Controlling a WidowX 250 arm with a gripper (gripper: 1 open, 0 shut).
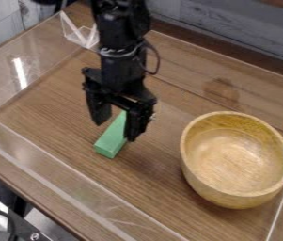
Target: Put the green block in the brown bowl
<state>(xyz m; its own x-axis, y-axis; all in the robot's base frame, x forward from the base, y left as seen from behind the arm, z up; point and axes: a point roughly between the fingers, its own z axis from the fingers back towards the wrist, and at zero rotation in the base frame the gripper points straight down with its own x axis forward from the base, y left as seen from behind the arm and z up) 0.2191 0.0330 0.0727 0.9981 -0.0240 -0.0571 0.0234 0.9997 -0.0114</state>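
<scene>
On the wood-grain counter (55,122), the matte green block (110,143) lies diagonally beneath spread, empty fingers (137,125); the round wooden brown bowl (237,157) sits beside it.

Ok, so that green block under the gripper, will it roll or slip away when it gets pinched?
Probably not. The green block is a flat-sided bar lying flat on the wooden table, so rolling looks unlikely. Its matte, solid look suggests stiff and light. The open gripper straddles one end, so an off-center pinch might let it pivot.
</scene>
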